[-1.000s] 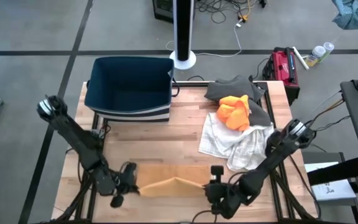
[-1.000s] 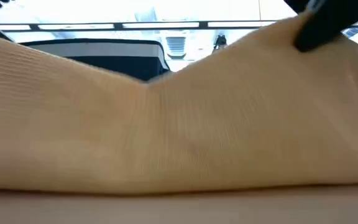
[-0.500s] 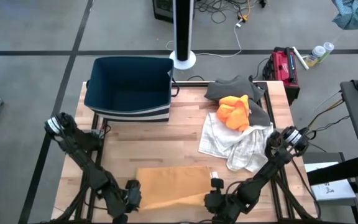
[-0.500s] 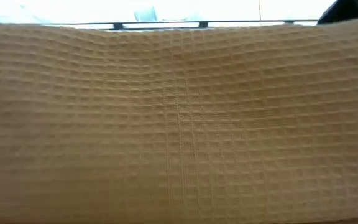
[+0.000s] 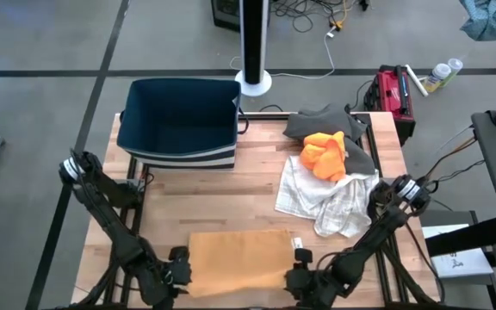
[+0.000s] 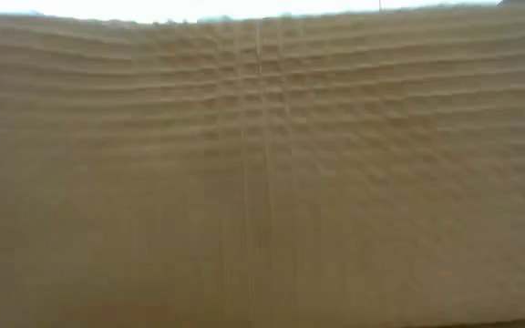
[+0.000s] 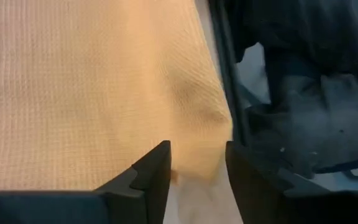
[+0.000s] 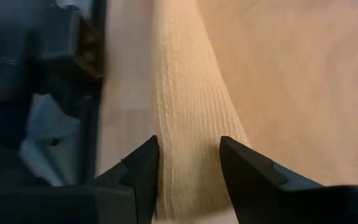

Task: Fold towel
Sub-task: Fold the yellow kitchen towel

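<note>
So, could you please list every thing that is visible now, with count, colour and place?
tan towel: one, tan, flat at the table's near edge
bin: one, dark blue, far left of the table
cloth pile: several, grey, orange and white checked, far right of the table
table: one, light wood
red case: one, red, on the floor beyond the right corner
left gripper: one, dark, open, at the towel's left near corner
right gripper: one, dark, open, at the towel's right near corner
</note>
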### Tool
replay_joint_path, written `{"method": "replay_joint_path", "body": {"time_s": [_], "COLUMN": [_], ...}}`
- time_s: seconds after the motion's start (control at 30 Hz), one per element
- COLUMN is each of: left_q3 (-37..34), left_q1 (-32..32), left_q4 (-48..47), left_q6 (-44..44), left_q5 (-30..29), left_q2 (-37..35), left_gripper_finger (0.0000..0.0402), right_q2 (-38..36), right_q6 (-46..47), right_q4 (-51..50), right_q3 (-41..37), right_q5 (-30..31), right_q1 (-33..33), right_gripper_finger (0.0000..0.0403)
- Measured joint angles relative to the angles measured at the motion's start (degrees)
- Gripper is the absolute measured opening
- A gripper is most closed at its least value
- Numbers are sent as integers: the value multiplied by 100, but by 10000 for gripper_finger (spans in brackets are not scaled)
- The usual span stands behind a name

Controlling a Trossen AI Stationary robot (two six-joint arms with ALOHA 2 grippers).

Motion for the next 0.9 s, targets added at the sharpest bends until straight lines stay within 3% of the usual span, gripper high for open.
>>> {"method": "replay_joint_path", "body": {"time_s": [0.17, 0.37, 0.63, 0.9], "left_q3": [0, -389, -1887, -2628], "left_q1": [-19, 85, 383, 914], "left_q4": [17, 106, 1898, 2124], "left_q6": [42, 35, -258, 33], "left_q5": [-687, -1382, -1434, -1647], "left_q2": [-135, -14, 121, -114], "left_gripper_finger": [151, 136, 111, 98], "right_q2": [-115, -11, 167, 32], "right_q6": [198, 324, 343, -565], "right_q4": [13, -291, -281, -274], "right_q3": [1, -113, -804, -1187], "right_q5": [85, 1102, 381, 646], "right_q1": [96, -52, -749, -1547], "right_gripper_finger": [158, 158, 156, 159]}}
